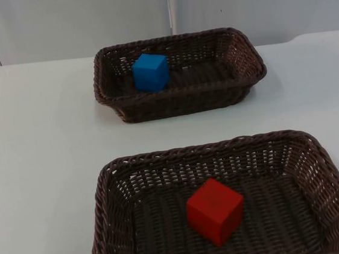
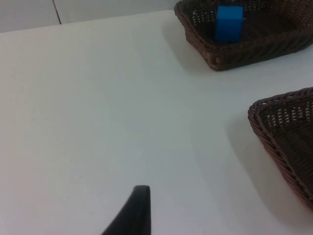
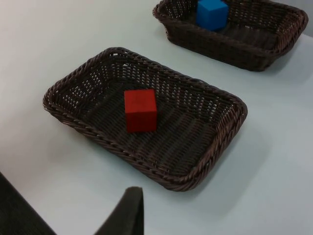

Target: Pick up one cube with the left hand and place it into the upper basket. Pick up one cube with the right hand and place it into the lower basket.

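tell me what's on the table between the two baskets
Nothing: bare white table separates the upper basket from the lower basket, as the top view shows.

No text, label, brand, number or sign can be read on anything here: the blue cube (image 1: 150,72), the red cube (image 1: 215,211), the two brown woven wicker baskets and the white counter (image 1: 38,147) are all unmarked.

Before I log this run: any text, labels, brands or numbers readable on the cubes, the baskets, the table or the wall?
None: there is no readable text.
blue cube in the upper basket: plain faces.
red cube in the lower basket: faint dark specks on top, not legible as writing.
table and partition wall: unmarked.
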You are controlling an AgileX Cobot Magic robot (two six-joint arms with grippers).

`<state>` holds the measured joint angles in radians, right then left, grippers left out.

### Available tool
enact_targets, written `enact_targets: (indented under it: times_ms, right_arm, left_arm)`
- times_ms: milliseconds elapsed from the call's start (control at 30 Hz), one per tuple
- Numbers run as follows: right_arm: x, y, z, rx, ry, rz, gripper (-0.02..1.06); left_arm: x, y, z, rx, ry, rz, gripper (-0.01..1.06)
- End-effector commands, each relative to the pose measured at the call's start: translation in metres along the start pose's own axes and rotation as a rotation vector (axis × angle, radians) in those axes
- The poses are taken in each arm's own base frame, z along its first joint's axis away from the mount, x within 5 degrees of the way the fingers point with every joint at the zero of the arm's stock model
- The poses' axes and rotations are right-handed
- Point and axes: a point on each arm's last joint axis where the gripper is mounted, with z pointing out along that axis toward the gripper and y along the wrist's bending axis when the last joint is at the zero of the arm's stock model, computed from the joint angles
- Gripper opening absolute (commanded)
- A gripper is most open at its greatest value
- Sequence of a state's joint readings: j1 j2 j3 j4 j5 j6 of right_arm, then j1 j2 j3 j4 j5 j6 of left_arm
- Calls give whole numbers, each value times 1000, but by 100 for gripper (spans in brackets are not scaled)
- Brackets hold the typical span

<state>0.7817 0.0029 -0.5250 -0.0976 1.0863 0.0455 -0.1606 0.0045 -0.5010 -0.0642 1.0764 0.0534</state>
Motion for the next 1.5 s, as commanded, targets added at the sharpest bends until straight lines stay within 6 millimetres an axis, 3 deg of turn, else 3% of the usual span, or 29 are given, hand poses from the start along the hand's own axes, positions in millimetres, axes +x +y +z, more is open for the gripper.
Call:
enact_targets:
  times_ms: [0, 1133, 1467]
  right_arm:
    - [1, 1, 2, -5, -1, -4, 105]
    - [1, 1, 2, -5, -1, -4, 105]
    - [1, 1, 2, -5, -1, -4, 105]
  left_arm:
    - [1, 0, 1, -5, 1, 2, 105]
    - [1, 0, 1, -7, 1, 3, 105]
    - [1, 0, 1, -92, 1, -42, 105]
